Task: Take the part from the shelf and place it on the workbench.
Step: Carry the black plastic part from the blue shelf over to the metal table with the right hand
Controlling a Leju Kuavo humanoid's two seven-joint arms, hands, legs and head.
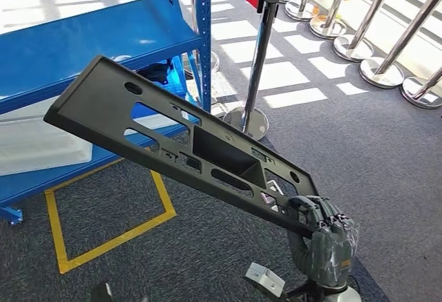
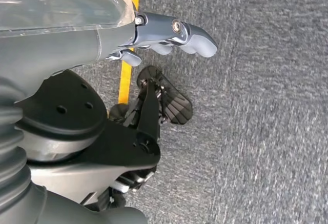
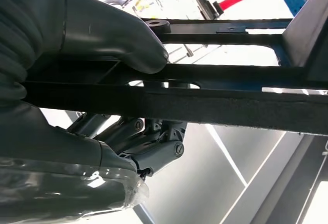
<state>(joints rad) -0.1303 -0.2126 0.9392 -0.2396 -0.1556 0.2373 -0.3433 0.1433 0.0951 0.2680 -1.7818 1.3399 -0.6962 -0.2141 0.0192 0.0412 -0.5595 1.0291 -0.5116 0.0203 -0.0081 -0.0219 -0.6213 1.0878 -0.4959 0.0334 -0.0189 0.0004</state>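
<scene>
The blue shelf (image 1: 94, 39) stands at the far left, and your long black part (image 1: 172, 143) is already off it, held aloft and tilted. Your right robot hand (image 1: 323, 236) grips its near right end. Your left robot hand (image 2: 170, 34) hangs empty, fingers apart. You're mid-carry; next, turn to find the counter.

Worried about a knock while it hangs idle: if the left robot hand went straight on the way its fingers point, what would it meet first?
Probably nothing solid: in the left wrist view the left robot hand points out over grey carpet, holding nothing. Depth is unclear, so the carpet itself may be first.
</scene>
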